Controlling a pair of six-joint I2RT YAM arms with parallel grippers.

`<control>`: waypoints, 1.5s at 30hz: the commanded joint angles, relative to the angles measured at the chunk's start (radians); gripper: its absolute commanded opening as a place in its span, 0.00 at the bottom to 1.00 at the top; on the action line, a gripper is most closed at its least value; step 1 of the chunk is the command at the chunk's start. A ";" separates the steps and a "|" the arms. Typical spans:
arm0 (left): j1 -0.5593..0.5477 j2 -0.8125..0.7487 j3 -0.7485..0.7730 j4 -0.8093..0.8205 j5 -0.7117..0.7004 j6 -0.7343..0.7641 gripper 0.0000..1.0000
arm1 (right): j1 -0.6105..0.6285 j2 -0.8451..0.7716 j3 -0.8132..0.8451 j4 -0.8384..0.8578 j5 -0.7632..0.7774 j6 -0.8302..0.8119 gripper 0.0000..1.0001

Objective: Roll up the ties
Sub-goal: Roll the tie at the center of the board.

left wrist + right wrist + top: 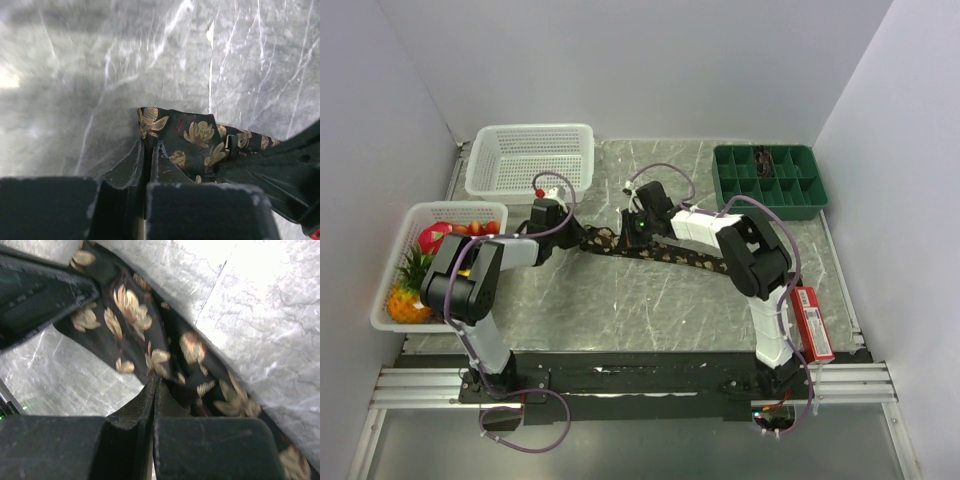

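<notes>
barely begun: floral tie [670,255] stretched unrolled across mid counter [650,310]. left pincer [146,147] clenched at its left end, right pincer [155,385] clenched at its edge nearby; whole roll left.

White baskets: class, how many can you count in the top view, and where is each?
2. The far basket stands at the back left; the near basket, holding fruit, sits along the left edge. None appears hidden.

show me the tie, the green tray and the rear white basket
tie [665,254], top external view, mid-length of the fabric
green tray [770,213], top external view, near rim
rear white basket [525,158], top external view, bare floor
</notes>
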 commanded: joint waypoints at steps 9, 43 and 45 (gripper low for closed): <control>-0.060 -0.071 0.207 -0.297 -0.188 0.169 0.01 | -0.021 -0.052 0.039 -0.013 0.044 0.004 0.00; -0.333 0.012 0.551 -0.642 -0.504 0.348 0.04 | -0.104 -0.187 -0.030 -0.086 0.101 -0.031 0.00; -0.348 0.033 0.583 -0.661 -0.538 0.366 0.04 | -0.115 -0.209 -0.050 -0.076 0.084 -0.029 0.00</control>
